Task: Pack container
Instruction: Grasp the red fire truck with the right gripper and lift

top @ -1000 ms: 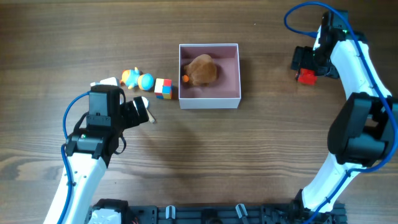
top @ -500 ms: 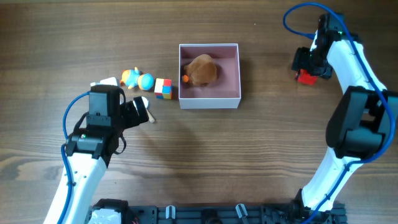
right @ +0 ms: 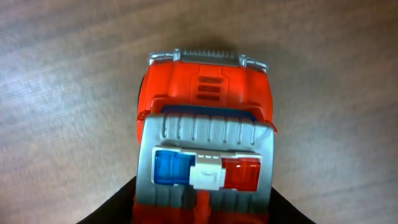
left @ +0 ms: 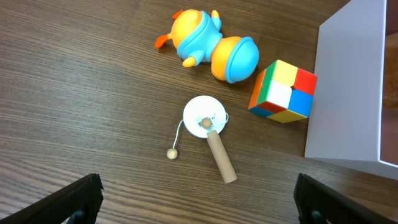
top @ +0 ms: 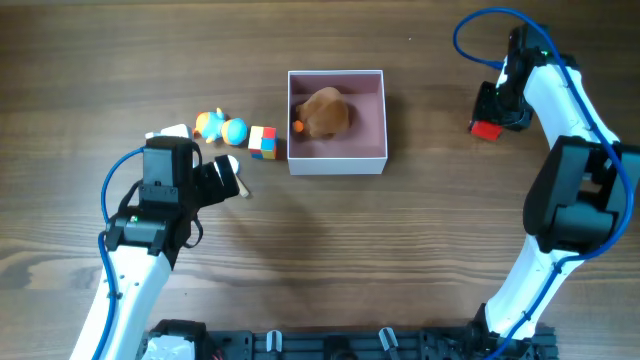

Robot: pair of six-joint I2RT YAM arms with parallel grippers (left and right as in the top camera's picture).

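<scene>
The container [top: 337, 165], a square white box with a pink inside, stands at the table's middle back with a brown plush toy [top: 322, 112] in it. Far right, a red toy truck [top: 487, 128] with a grey roof and a blue and red light bar [right: 205, 171] sits between my right gripper's [right: 202, 214] black fingers, which press on both its sides. My left gripper [left: 200, 202] hangs wide open above the table, just short of a small white drum toy with a wooden handle [left: 205, 117]. The container's white wall [left: 345, 93] shows at the right of the left wrist view.
An orange and blue duck toy [left: 208, 46] and a coloured cube [left: 283, 91] lie left of the container, the cube close to its wall. A small white object [top: 170, 131] lies by the left arm. The right arm's blue cable [top: 470, 35] loops over the table's back right.
The right gripper's fingers have closed in from wide open onto the truck's sides, and the truck has shifted slightly. The left arm has not moved.
</scene>
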